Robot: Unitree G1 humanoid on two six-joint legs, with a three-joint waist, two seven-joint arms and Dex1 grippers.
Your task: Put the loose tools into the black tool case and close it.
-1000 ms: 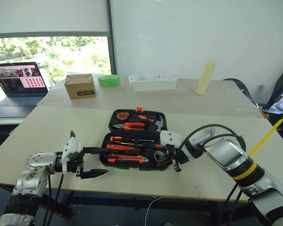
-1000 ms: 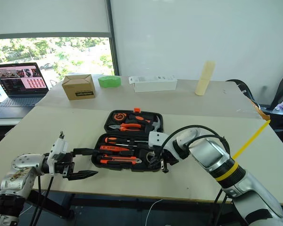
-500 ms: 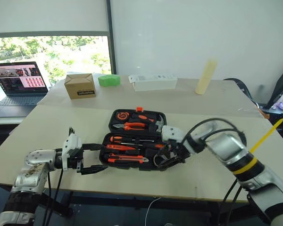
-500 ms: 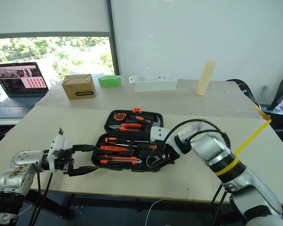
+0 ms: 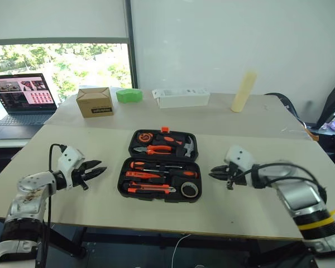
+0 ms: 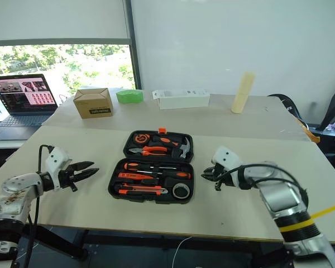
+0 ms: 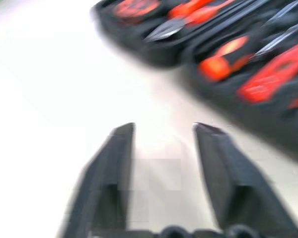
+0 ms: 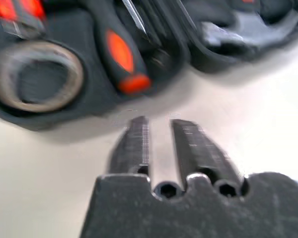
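The black tool case [image 5: 121, 184] lies open in the middle of the table, its lid flat behind with pliers, hammer and tape measure. In the front half sit slim screwdrivers [image 5: 156, 166], flat orange knives [image 5: 148, 188] and the pale grey tape roll [image 5: 188, 190] at the near right corner. My left gripper [image 5: 97, 170] hovers left of the case, pointing at it, fingers apart and empty [image 7: 164, 129]. Off the case's right side, my right gripper [image 5: 212, 172] is shut on nothing [image 8: 159, 121].
At the back of the table stand a brown cardboard box [image 5: 94, 101], a green container [image 5: 129, 95], a long white box [image 5: 181, 98] and a cream cylinder [image 5: 243, 91]. An open laptop [image 5: 23, 97] sits on a side desk at far left.
Both grippers have drawn back from the case, the left one leftward, the right one rightward. The right gripper has shut; the left one's fingers have narrowed. The tape roll now lies uncovered in the case.
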